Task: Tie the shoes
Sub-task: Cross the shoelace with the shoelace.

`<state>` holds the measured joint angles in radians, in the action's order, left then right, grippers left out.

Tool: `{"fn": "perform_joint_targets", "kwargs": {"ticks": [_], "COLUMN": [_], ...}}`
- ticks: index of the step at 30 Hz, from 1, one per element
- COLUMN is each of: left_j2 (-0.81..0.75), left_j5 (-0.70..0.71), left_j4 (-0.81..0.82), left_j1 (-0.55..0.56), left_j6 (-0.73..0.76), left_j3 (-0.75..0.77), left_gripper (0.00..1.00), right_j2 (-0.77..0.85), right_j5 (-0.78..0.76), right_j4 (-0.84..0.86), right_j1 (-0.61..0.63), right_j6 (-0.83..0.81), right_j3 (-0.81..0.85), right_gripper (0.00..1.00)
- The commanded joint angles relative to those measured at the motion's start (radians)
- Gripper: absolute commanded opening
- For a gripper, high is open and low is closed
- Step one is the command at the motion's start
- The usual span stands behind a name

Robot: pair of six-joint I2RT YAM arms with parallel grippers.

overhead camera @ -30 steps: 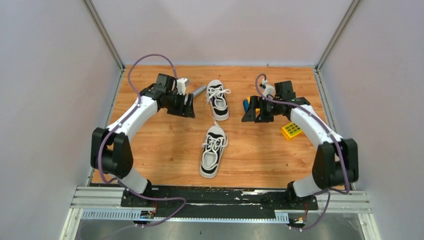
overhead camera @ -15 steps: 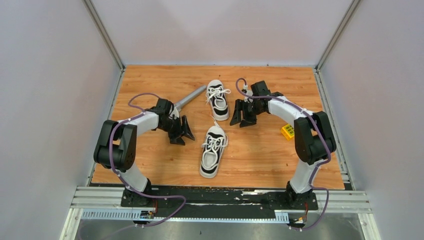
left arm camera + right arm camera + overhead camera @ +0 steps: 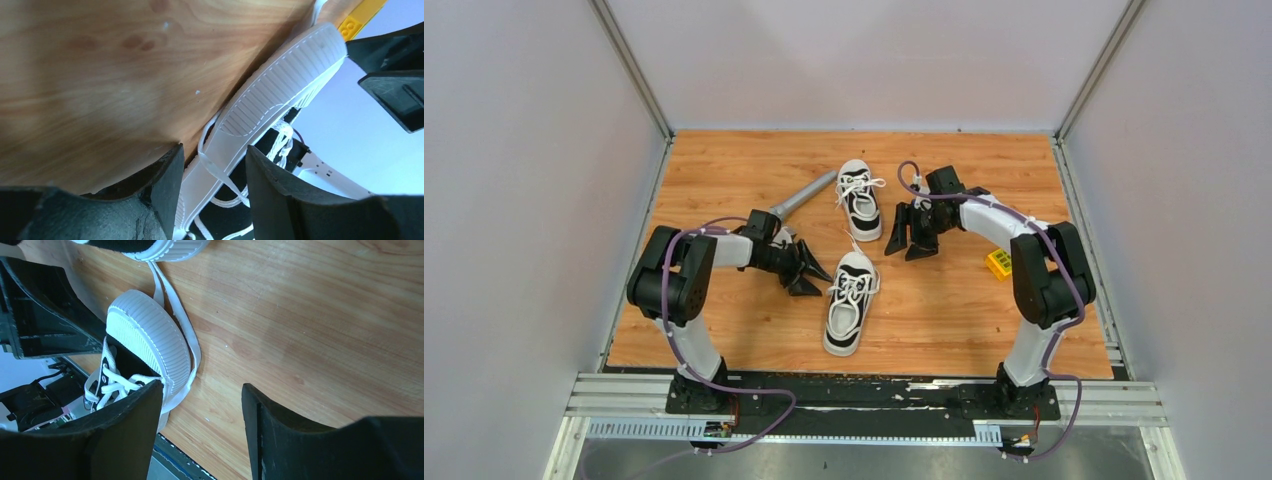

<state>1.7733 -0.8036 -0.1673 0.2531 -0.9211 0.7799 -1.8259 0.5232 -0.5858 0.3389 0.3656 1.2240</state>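
Observation:
Two black-and-white shoes lie mid-table, the far shoe (image 3: 860, 200) and the near shoe (image 3: 850, 302), both with loose white laces. My left gripper (image 3: 809, 272) sits low at the near shoe's left side by its toe. In the left wrist view the left gripper (image 3: 212, 152) is open, its jaws either side of the shoe's white sole (image 3: 280, 85), and a lace strand (image 3: 220, 175) crosses the gap unpinched. My right gripper (image 3: 906, 240) hovers right of the gap between the shoes. In the right wrist view the right gripper (image 3: 201, 387) is open over bare wood beside the near shoe's toe cap (image 3: 150, 345).
A grey metal rod (image 3: 802, 197) lies left of the far shoe. A yellow brick (image 3: 1000, 262) rests right of the right gripper. Grey walls close in the wooden table (image 3: 724, 320) on three sides.
My left gripper has swung right and back to the near shoe's toe, its jaws narrowing. The right arm came in toward the shoes early on, then hardly moved.

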Motion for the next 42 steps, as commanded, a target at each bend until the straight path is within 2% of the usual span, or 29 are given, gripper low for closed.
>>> {"fn": "perform_joint_targets", "kwargs": {"ticks": [1,6,10,15,17,18,20,26,29,30,31,32,34,38,42], "left_j2": [0.042,0.086,0.131,0.192,0.19,0.187,0.172,0.121,0.082,0.075,0.057,0.037,0.008,-0.041,-0.025], "left_j5": [-0.001,-0.003,-0.037,-0.096,-0.098,-0.096,-0.083,-0.055,-0.012,0.005,0.019,0.056,0.092,0.163,0.273], "left_j4": [-0.073,-0.123,-0.064,-0.001,-0.027,-0.052,-0.079,-0.107,-0.199,-0.22,-0.233,-0.251,-0.264,-0.247,-0.183], "left_j1": [0.046,0.052,0.061,0.06,0.053,0.049,0.029,-0.047,-0.051,-0.048,-0.045,-0.04,-0.025,0.023,0.103], "left_j6": [-0.043,-0.085,-0.138,-0.176,-0.162,-0.147,-0.126,-0.008,0.193,0.232,0.291,0.315,0.407,0.496,0.582], "left_j3": [0.016,0.025,0.064,0.186,0.222,0.238,0.254,0.347,0.429,0.452,0.457,0.455,0.424,0.377,0.388], "left_gripper": [0.56,0.53,0.41,0.24,0.14,0.06,0.0,0.0,0.0,0.04,0.11,0.29,0.46,0.56,0.54], "right_j2": [0.054,0.064,0.074,0.093,0.099,0.102,0.108,0.051,-0.012,-0.032,-0.053,-0.074,-0.106,-0.105,-0.129], "right_j5": [-0.009,-0.011,-0.014,-0.023,-0.024,-0.02,0.016,-0.022,-0.05,-0.07,-0.094,-0.116,-0.183,-0.253,-0.258], "right_j4": [0.017,0.018,0.017,0.018,0.014,0.012,0.019,0.035,0.038,0.039,0.04,0.039,0.025,0.015,0.06], "right_j1": [-0.021,-0.045,-0.055,-0.062,-0.063,-0.063,-0.057,0.035,0.087,0.107,0.126,0.142,0.178,0.193,0.206], "right_j6": [0.017,0.019,0.013,-0.01,-0.026,-0.035,-0.083,-0.295,-0.341,-0.355,-0.359,-0.36,-0.396,-0.373,-0.341], "right_j3": [0.02,0.016,0.001,0.001,0.01,0.016,0.033,0.129,0.196,0.211,0.222,0.233,0.251,0.238,0.221], "right_gripper": [0.6,0.6,0.6,0.6,0.6,0.6,0.58,0.56,0.56,0.56,0.56,0.56,0.55,0.6,0.54]}}
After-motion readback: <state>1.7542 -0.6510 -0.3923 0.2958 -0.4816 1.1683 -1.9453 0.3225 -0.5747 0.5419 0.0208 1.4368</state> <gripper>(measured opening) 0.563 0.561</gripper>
